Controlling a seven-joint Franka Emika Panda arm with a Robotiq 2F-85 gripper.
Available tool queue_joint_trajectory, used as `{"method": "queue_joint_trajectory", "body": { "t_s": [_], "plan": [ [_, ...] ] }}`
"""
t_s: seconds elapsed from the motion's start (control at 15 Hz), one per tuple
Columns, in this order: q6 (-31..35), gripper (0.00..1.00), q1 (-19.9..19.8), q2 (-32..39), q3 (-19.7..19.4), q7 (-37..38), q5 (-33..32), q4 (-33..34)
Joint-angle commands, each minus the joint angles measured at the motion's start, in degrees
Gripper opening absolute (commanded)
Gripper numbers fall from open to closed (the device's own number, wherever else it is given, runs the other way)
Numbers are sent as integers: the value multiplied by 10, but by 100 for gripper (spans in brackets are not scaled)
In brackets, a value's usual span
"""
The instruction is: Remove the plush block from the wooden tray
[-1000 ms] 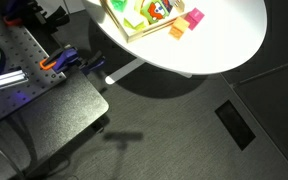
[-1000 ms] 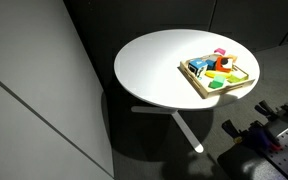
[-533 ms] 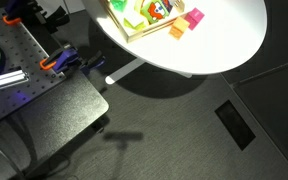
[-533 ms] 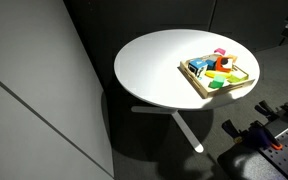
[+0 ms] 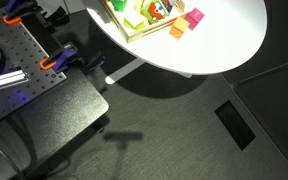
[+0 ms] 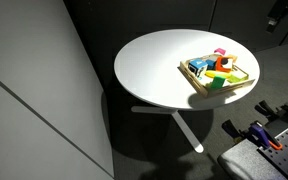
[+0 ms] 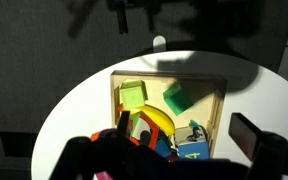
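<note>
Plush block (image 5: 160, 10): red-orange with white and blue patches, inside wooden tray (image 5: 150, 34). Tray: pale wood, rectangular, shallow, lying flat.

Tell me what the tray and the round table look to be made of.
Wooden tray: pale tan and matte, likely unfinished light wood; the grain is too small to confirm. Table: smooth, uniform white top, probably laminate or painted board; cannot tell which.
</note>
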Motion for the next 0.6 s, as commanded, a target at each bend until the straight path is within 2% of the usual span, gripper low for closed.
{"method": "queue_joint_trajectory", "body": {
  "t_s": [0.0, 0.2, 0.53],
  "plan": [
    [-13, 100, -7, 75, 1, 25, 4, 62],
    [-17, 100, -8, 127, -10, 11, 5, 90],
    [13, 100, -6, 186, -33, -60, -2, 115]
  ]
}}
